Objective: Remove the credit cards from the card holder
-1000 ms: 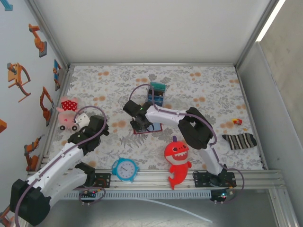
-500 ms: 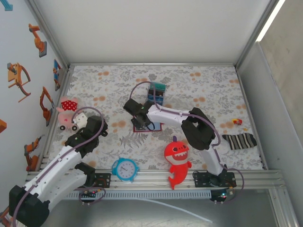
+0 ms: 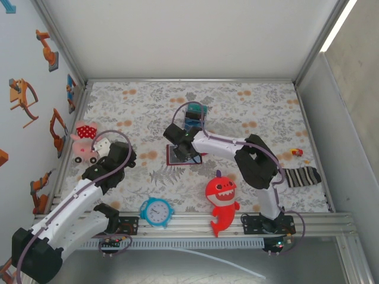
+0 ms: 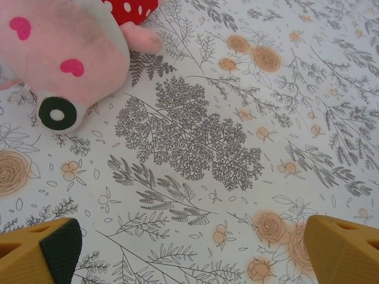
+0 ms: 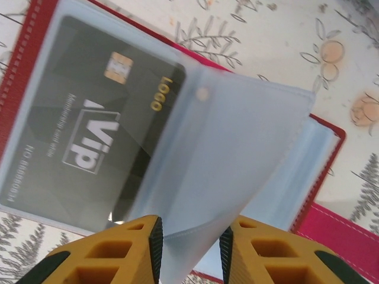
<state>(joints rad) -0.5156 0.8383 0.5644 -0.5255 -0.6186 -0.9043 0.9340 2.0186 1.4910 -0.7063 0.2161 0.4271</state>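
Observation:
The dark red card holder (image 3: pixel 176 156) lies open mid-table, its red edge (image 5: pixel 331 232) framing pale blue sleeves. A dark grey "VIP" credit card (image 5: pixel 100 136) sits inside the left sleeve. A loose pale sleeve page (image 5: pixel 237 154) rises between the pads of my right gripper (image 5: pixel 190 245), whose jaws stand a little apart, so it is open. In the top view the right gripper (image 3: pixel 185 148) hovers over the holder. A teal and blue container stands on the cloth just beyond it. My left gripper (image 4: pixel 195 248) is wide open over bare floral cloth.
A pink plush toy (image 4: pixel 59 53) with a red spotted part (image 3: pixel 86 131) lies beside the left gripper. A red shark toy (image 3: pixel 222 198) and a blue clock (image 3: pixel 157 211) sit near the front edge. A striped sock (image 3: pixel 299 176) and a small toy (image 3: pixel 297 152) are at the right.
My right gripper has shifted right and slightly farther over the card holder, and its jaws have widened. The left arm has barely moved.

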